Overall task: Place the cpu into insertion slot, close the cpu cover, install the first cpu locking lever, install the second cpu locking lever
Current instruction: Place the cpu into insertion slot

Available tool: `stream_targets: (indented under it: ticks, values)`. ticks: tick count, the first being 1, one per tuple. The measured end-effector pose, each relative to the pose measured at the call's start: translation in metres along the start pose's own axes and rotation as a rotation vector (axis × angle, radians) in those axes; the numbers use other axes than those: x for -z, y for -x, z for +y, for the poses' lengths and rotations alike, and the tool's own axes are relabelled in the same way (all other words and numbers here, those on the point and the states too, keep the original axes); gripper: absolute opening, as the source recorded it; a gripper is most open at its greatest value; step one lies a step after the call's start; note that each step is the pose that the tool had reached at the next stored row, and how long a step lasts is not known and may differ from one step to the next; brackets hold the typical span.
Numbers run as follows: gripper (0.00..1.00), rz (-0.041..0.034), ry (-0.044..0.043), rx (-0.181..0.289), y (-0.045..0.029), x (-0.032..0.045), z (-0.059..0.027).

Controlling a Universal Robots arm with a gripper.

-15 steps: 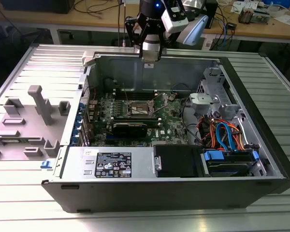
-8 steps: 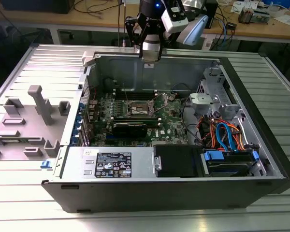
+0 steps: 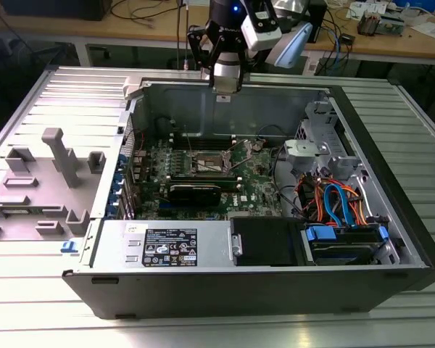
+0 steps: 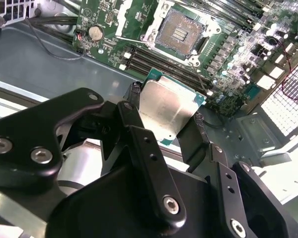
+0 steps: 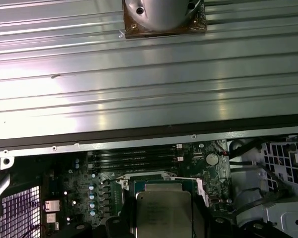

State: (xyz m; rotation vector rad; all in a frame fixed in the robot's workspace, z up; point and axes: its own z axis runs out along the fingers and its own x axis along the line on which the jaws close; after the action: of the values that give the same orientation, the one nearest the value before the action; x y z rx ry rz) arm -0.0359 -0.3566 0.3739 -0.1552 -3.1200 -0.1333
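My gripper [image 4: 166, 106] is shut on the cpu [image 4: 169, 109], a flat square chip with a dull silver top and a green edge. Black fingers [image 4: 134, 94] press on two opposite sides of it. The cpu [image 5: 163, 213] also shows in the first wrist view, held above the green motherboard [image 5: 84, 193]. In the exterior view the gripper [image 3: 225, 88] hangs high over the case's back wall, well above the board. The insertion slot [image 4: 181, 32] lies open with its dark centre bare, some way beyond the chip. The cpu cover [image 4: 131, 17] looks swung up beside the slot [image 3: 210, 161].
The open computer case [image 3: 225, 275] lies on a ribbed metal table. Long black memory slots [image 4: 159, 62] run next to the socket. A black block [image 3: 196, 193] sits in front of it. Drive bays and coloured cables [image 3: 333, 199] take the exterior view's right, a grey fixture [image 3: 58, 156] its left.
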Motion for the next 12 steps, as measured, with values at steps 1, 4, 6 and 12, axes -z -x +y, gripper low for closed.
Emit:
stream_targets:
  ticks: [1, 4, 6, 12]
  values:
    - [0.55, -0.0012, 0.0, -0.012, 0.0, -0.0003, -0.0001]
    - [0.55, -0.0028, -0.0003, -0.032, 0.0, -0.0006, -0.0001]
    - [0.55, -0.0028, -0.0001, -0.032, 0.0, -0.0006, -0.0001]
    - [0.55, -0.0029, -0.0001, -0.032, -0.0001, -0.0007, -0.0001]
